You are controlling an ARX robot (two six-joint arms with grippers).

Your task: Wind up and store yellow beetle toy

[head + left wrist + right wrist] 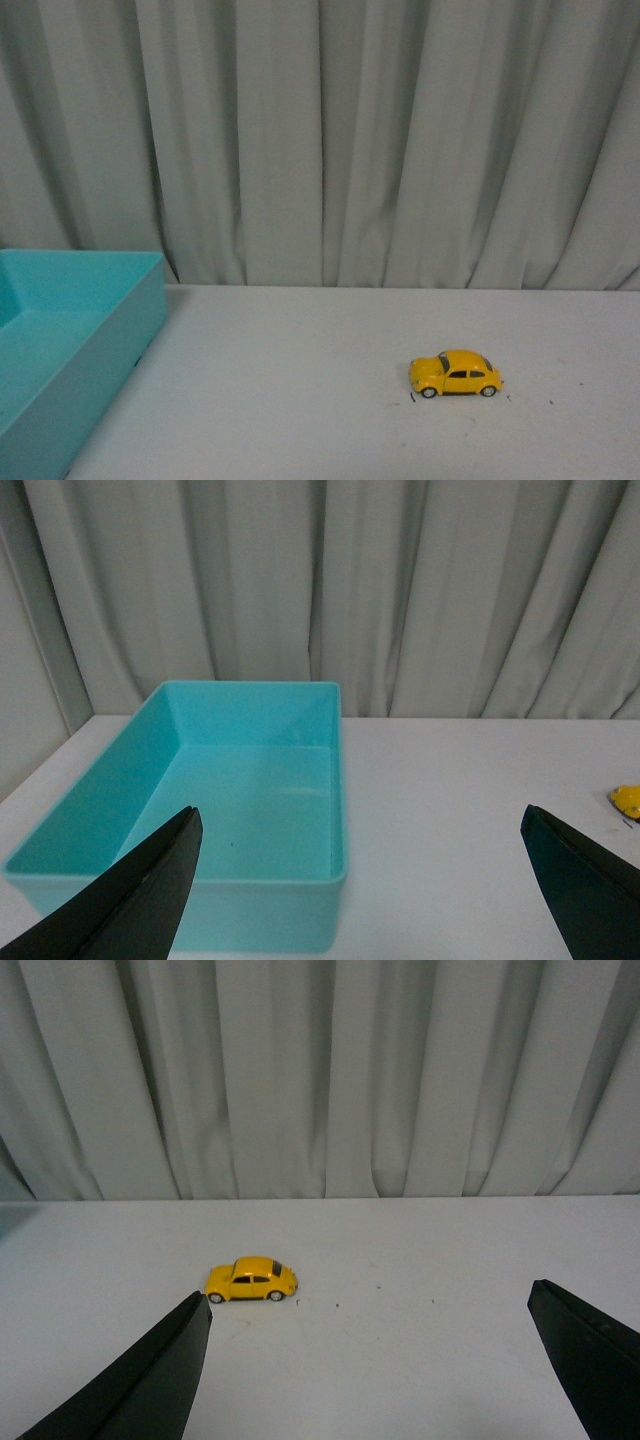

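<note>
1. Yellow beetle toy (456,374) stands on its 4 wheels on the white table (300,420), side-on, right of centre in the front view.
2. Teal bin (110,370) sits at the table's left side, well apart from the toy.
3. Left gripper (360,812): jaws spread wide, gripping nothing, facing the bin.
4. Right gripper (370,1292): jaws spread wide, gripping nothing; the toy lies ahead, clear of both fingers.
5. Grey curtain (350,140) hangs behind the table.

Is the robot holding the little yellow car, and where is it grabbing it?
Nothing is held. The left gripper and the right gripper are both open and empty, and the yellow beetle toy sits untouched on the table.
</note>
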